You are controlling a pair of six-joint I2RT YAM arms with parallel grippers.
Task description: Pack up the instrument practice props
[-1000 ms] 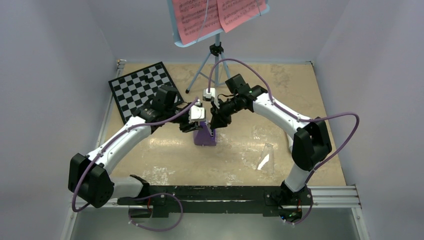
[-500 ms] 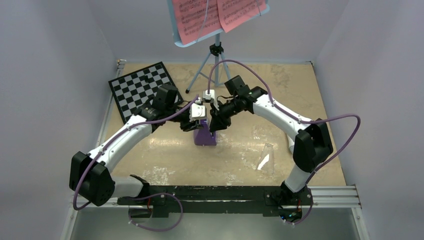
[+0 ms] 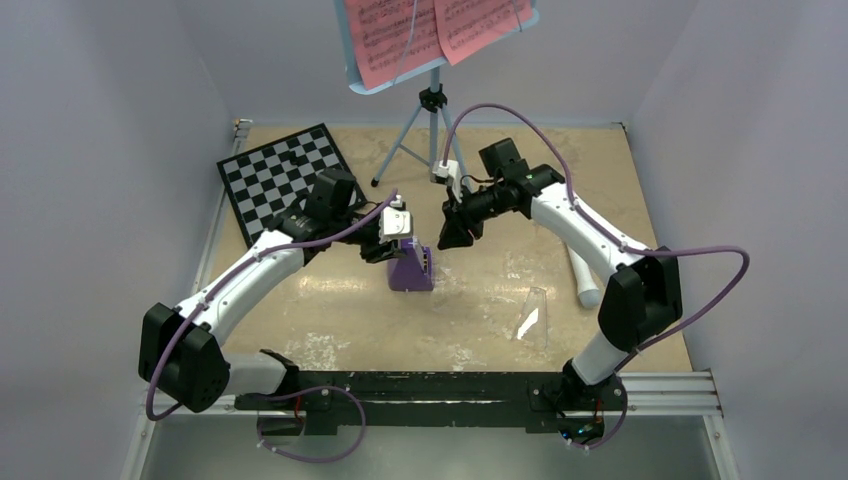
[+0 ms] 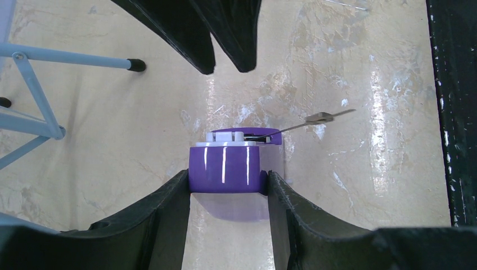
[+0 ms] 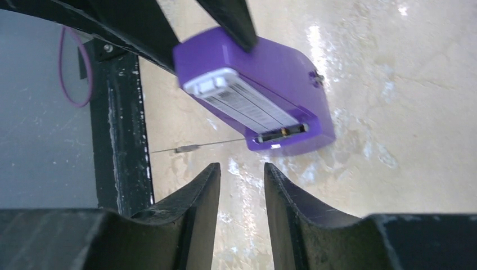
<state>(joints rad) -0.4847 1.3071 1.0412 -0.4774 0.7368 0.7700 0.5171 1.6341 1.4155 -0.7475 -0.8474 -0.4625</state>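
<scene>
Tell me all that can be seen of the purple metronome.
The purple metronome is a glossy plastic wedge, upright on the beige table. Its front bears a white scale, uncovered; a thin metal pendulum rod sticks out sideways. The left gripper clamps its sides; the right gripper is close but apart, jaws open.

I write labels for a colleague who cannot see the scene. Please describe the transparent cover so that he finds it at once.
On the beige table, look at the near right part. A clear tapered plastic cover lies there, between the purple wedge-shaped metronome and the white tube. Only it is see-through, marked by a bright glint.
</scene>
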